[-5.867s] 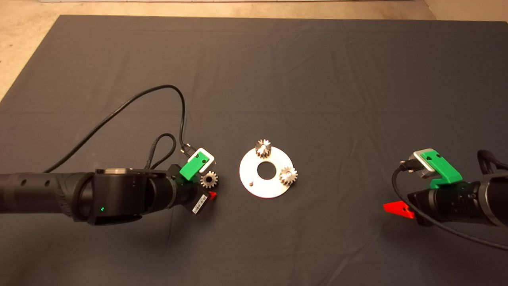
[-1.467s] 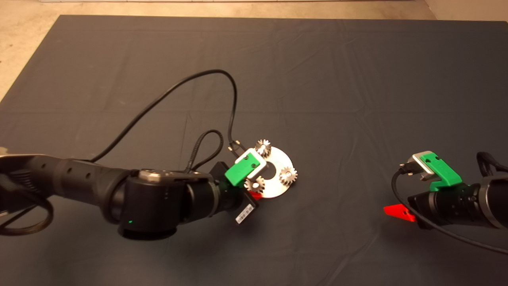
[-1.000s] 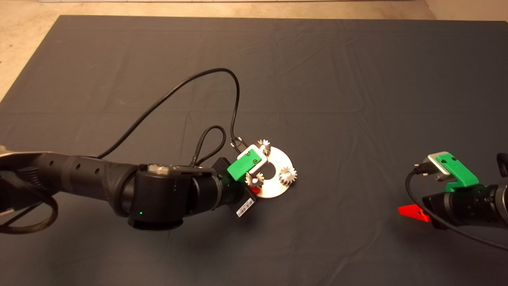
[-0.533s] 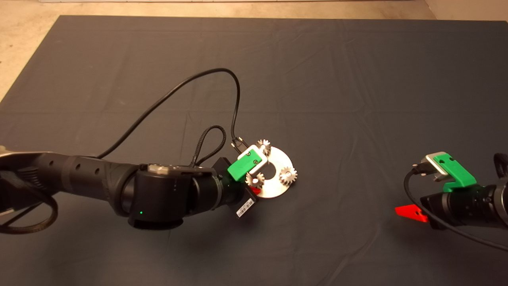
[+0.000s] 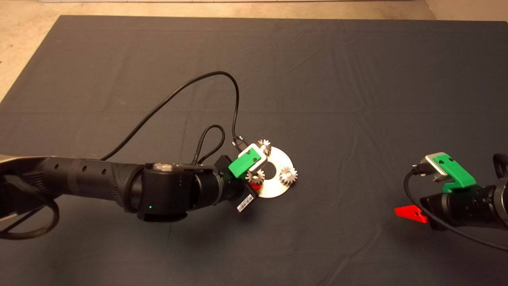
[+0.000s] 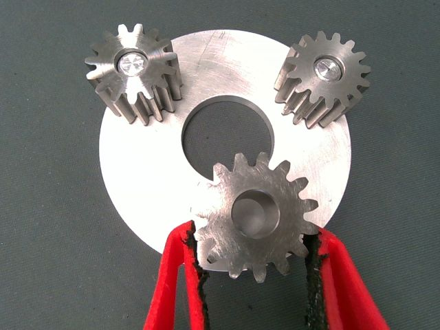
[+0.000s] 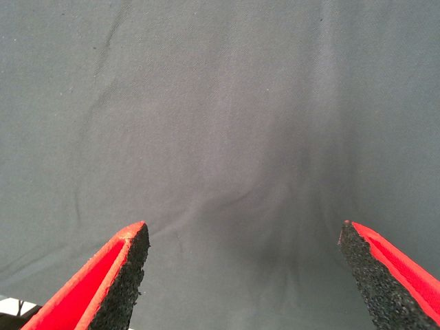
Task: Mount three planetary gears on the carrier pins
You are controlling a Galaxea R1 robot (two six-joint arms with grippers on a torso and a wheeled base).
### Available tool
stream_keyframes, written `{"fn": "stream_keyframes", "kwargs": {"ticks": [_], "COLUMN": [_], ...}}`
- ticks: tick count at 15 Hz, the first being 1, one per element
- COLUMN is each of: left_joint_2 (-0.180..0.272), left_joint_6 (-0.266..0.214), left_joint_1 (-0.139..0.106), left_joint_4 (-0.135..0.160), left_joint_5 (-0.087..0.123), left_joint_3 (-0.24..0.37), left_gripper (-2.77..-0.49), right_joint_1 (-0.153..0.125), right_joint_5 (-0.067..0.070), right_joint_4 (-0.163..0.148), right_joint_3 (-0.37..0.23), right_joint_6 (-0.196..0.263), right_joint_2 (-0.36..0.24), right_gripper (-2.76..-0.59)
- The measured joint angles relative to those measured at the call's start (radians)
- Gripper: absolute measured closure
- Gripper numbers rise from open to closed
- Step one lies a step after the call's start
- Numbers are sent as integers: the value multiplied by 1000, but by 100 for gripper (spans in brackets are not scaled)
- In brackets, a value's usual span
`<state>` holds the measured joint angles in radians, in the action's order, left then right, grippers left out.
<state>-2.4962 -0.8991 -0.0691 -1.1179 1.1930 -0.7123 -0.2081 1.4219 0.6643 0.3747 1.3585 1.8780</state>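
The round silver plate [image 6: 144,185] lies mid-mat, also in the head view [image 5: 278,188]. Two planetary gears [image 6: 134,72] [image 6: 323,72] sit on carrier pins, whose tips [image 6: 133,63] [image 6: 324,67] show in their centre holes. In the head view these gears are at the far rim [image 5: 264,146] and right rim [image 5: 288,174]. My left gripper [image 6: 253,234] [image 5: 254,180] is shut on the third gear [image 6: 260,214] [image 5: 255,176], held flat over the plate's near-left rim. The third pin is hidden under it. My right gripper [image 7: 242,230] [image 5: 410,212] is open and empty over bare mat at the right.
The left arm's black cable [image 5: 236,103] loops over the mat behind the plate. The mat's far edge meets a pale floor [image 5: 238,8].
My left gripper carried the third gear from the mat left of the plate to over the plate's near-left rim, shifting it slightly in the last half second. My right gripper drew back a little to the right.
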Motion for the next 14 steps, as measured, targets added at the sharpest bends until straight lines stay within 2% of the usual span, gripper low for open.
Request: {"fn": "stream_keyframes", "kwargs": {"ticks": [3,14], "left_joint_2": [1,13], "left_joint_6": [0,0], "left_joint_1": [0,6], "left_joint_4": [0,7], "left_joint_5": [-1,10], "left_joint_3": [0,27], "left_gripper": [-55,-54], "right_joint_1": [0,0], "right_joint_5": [-5,-5], "right_joint_4": [0,-3], "right_joint_3": [0,0], "right_joint_6": [0,-4], "right_joint_2": [0,0], "right_gripper": [-205,-205]}}
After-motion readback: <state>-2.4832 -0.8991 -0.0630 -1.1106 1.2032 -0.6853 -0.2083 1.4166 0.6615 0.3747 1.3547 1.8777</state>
